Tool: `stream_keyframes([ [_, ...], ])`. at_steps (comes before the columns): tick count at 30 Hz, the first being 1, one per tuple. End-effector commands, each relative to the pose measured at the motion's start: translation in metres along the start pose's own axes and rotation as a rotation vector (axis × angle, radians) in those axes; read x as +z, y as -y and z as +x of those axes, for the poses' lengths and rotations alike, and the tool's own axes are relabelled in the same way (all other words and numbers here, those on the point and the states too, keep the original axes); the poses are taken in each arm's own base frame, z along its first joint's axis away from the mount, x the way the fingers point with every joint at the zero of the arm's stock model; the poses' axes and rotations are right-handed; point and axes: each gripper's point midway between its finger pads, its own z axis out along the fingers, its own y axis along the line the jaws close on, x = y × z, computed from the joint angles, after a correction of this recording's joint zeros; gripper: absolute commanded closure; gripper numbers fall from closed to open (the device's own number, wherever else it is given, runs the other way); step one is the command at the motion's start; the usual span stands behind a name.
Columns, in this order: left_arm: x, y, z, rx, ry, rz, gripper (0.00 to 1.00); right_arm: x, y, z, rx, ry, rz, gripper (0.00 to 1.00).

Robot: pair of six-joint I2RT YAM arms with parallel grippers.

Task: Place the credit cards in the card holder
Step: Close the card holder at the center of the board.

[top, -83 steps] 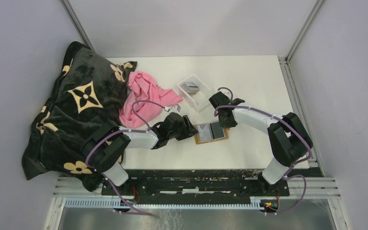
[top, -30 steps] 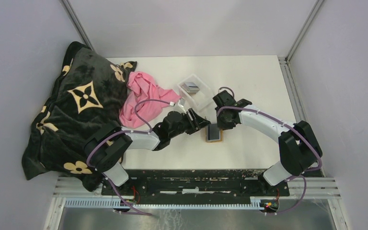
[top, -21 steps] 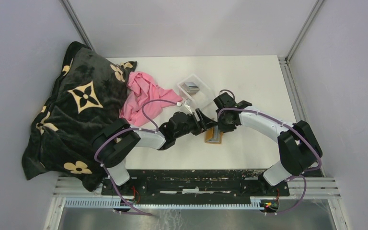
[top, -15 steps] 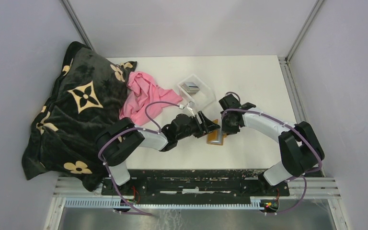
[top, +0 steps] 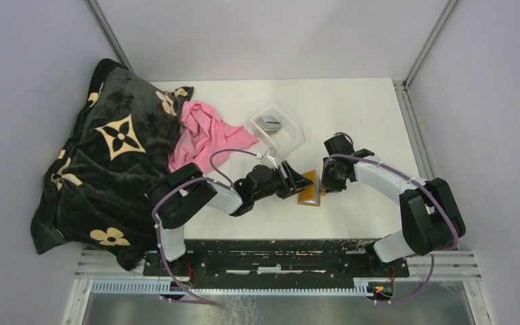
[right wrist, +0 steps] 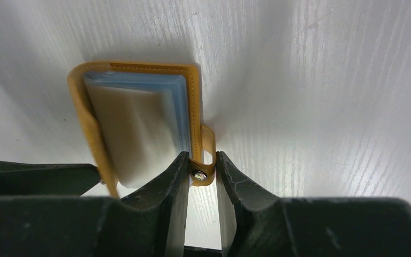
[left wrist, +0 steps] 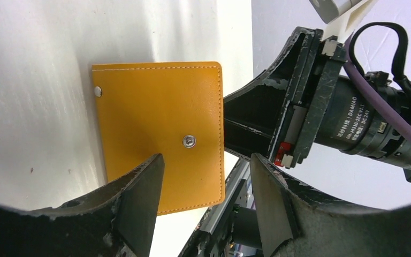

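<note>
Your right tool [right wrist: 202, 171] is clamped on the snap tab [right wrist: 209, 141] of the card holder [left wrist: 150, 123] — folded nearly shut; your left tool [left wrist: 203, 166] (fingers [left wrist: 134, 203] apart) faces its orange back.

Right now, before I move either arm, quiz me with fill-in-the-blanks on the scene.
The right gripper grips the flat orange leather-like card holder by its ___ tab.
The left gripper is ___, holding nothing.
The small grey credit cards lie in the clear plastic ___.
Missing: snap; open; tray.
</note>
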Motion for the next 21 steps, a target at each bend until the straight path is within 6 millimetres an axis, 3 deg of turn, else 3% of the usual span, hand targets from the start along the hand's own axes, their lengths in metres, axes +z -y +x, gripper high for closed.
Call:
stream_keyframes([
  [1, 0.014, 0.035, -0.003, -0.026, 0.005, 0.109, 0.33, -0.002, -0.01, -0.008, 0.042, 0.024, -0.066, 0.7],
  [13, 0.024, 0.031, 0.012, -0.066, -0.017, 0.107, 0.35, 0.006, 0.001, -0.004, 0.121, -0.007, -0.078, 0.69],
  [21, 0.028, 0.015, 0.023, -0.116, -0.028, 0.061, 0.37, 0.006, 0.007, -0.009, 0.159, -0.001, -0.083, 0.68],
])
